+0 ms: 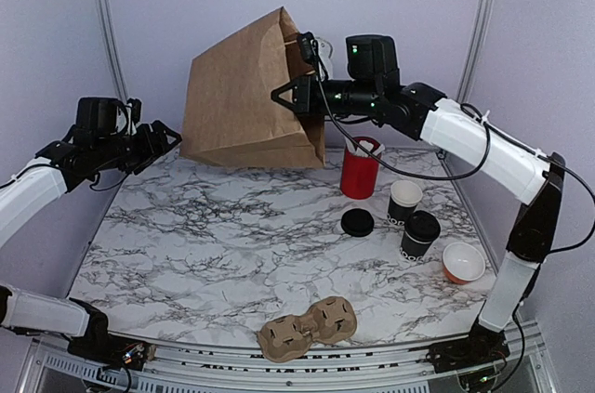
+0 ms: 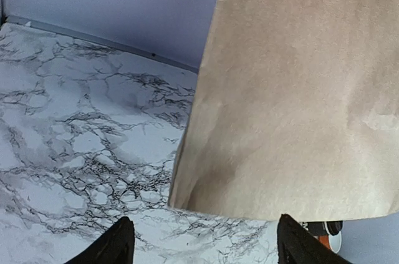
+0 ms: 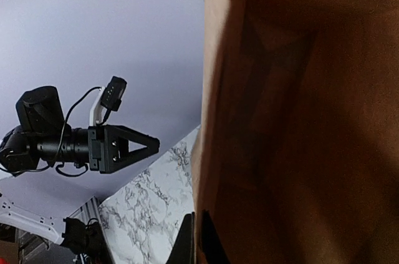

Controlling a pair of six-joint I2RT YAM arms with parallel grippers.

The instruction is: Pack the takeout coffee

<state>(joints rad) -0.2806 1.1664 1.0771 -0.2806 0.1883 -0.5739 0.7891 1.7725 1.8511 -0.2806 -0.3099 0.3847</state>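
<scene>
From above, we count one brown paper bag (image 1: 246, 100) at the far middle of the marble table (image 1: 186, 244). There are two black cups, one red tub (image 1: 360, 170), one loose black lid (image 1: 357, 222), one small bowl (image 1: 463, 263) and one cardboard cup carrier (image 1: 307, 328).

The takeout coffee (image 1: 420, 236) stands at the right, its black lid on, just near of the open cup (image 1: 404, 200) with the white rim and left of the bowl. It has white lettering low on its side, too small for us to read. The loose black lid lies on the table to its left, and the carrier sits at the near edge.

The right gripper (image 1: 279, 94) is at the bag's right edge. The left gripper (image 1: 175, 137) hangs just beside the bag's left side, apart from it.

In the left wrist view, we see the two dark fingertips (image 2: 118, 244) standing wide apart, open and holding nothing. The bag's plain brown wall rises beyond them, with no print on it.

In the right wrist view, the jaws are closed on the bag's paper edge, one finger (image 3: 187, 242) outside the wall and the other just inside. The bag's shadowed interior fills the right of this view. The left arm shows at the far left, above the marble.
</scene>
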